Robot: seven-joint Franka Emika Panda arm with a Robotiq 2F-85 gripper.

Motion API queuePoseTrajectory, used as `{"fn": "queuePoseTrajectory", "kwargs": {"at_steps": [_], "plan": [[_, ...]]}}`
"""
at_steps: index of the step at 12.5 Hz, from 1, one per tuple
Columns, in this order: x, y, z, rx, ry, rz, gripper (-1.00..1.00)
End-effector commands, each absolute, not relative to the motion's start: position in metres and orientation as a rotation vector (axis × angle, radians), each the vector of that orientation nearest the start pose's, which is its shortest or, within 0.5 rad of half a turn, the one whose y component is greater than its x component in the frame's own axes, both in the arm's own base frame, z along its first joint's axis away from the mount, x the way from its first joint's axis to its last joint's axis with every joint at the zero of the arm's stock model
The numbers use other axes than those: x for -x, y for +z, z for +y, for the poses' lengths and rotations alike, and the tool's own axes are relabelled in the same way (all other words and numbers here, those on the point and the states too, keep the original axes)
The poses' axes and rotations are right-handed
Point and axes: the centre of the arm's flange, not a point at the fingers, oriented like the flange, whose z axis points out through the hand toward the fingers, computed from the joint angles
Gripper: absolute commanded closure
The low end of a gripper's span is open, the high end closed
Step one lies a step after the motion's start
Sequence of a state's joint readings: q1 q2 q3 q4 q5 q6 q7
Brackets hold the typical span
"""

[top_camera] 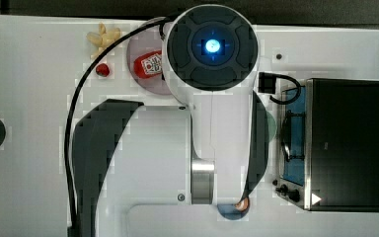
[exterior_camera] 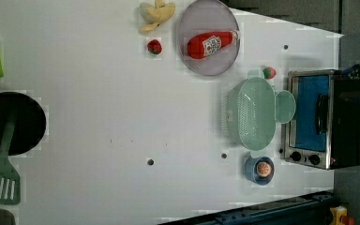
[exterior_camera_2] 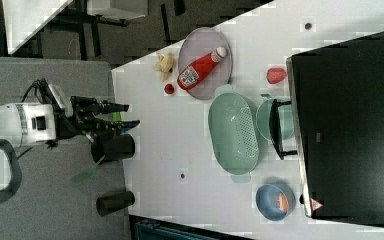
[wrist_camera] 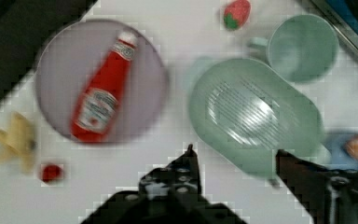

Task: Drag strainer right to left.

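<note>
The strainer [exterior_camera: 251,115] is a pale mint-green oval colander with a grid of holes. It lies on the white table beside the toaster oven, and it is also seen in the right view [exterior_camera_2: 233,132] and the wrist view [wrist_camera: 254,121]. A round mint-green mug [exterior_camera: 285,107] touches its side towards the oven. My gripper [exterior_camera_2: 132,114] is open and holds nothing. It hangs well off the table at the right view's left. In the wrist view the gripper [wrist_camera: 234,151] frames the strainer's near rim from a distance.
A ketchup bottle [exterior_camera: 211,44] lies on a purple plate [exterior_camera: 208,65]. A toaster oven [exterior_camera: 323,119], a blue bowl [exterior_camera: 258,169] and a strawberry [exterior_camera: 269,72] ring the strainer. Bananas [exterior_camera: 155,13], a black pan [exterior_camera: 9,123] and a green spatula [exterior_camera: 0,180] lie farther off.
</note>
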State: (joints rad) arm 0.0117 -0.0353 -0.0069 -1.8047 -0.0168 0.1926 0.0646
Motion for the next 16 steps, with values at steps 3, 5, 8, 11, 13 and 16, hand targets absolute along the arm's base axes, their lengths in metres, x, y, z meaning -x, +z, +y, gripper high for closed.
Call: {"fn": "queuePoseTrajectory", "kwargs": {"at_steps": [3,5,8,11,13,16], "plan": [[-0.354,0.625,-0.027,2.856,0.03,1.366,-0.99],[-0.365,0.609,-0.027,2.857,0.03,1.365,-1.0],[-0.4,0.547,-0.028,2.839,0.011,1.396,-1.0],[-0.436,0.461,-0.029,2.702,0.01,1.648,-1.0],[-0.455,0.406,-0.03,2.581,0.034,1.851,-1.0],[-0.479,0.329,-0.03,2.384,0.058,2.127,-1.0]]}}
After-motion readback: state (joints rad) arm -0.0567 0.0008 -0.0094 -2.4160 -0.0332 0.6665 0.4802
